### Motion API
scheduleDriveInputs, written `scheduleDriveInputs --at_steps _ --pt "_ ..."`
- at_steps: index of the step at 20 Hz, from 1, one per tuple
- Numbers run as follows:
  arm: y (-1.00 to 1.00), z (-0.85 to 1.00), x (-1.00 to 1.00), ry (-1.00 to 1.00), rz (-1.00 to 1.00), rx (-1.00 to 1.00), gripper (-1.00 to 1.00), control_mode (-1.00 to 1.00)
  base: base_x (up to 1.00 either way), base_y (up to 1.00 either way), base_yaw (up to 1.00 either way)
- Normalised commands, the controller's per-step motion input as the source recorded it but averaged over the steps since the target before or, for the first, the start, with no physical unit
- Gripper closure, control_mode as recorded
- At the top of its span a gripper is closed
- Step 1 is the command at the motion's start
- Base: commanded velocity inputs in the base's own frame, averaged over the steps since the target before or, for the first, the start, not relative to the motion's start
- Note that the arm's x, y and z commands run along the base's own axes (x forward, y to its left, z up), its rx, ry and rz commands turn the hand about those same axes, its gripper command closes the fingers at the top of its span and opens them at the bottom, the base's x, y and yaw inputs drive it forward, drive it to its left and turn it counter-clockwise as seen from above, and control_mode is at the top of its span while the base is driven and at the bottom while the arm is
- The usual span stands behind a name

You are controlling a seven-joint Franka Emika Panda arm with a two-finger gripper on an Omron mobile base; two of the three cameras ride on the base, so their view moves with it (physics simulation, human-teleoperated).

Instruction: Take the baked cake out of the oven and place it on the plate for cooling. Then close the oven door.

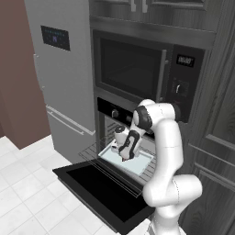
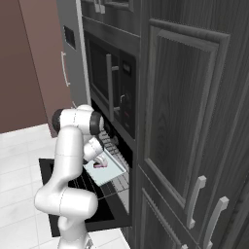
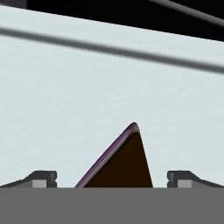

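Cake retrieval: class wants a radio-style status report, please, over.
Gripper open, low over pale tray on pulled-out rack. Cake between the fingertips, not gripped. Oven door down. Nothing in the way.

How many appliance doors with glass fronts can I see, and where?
2. The microwave door is shut, above the oven. The oven door lies dropped open below the pulled-out rack. The arm may hide others.
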Motion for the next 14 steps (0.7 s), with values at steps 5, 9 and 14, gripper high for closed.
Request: scheduleDriveInputs --at_steps 5,9,14 --pt "0.00 -0.16 0.04 0.03 0.00 0.00 -1.00 -1.00 0.00 0.00 0.00" --pt "0.00 -0.14 0.01 0.02 0.00 0.00 -1.00 -1.00 0.00 0.00 0.00" --pt "0.03 -0.15 0.01 0.02 0.00 0.00 1.00 -1.00 0.00 0.00 0.00"
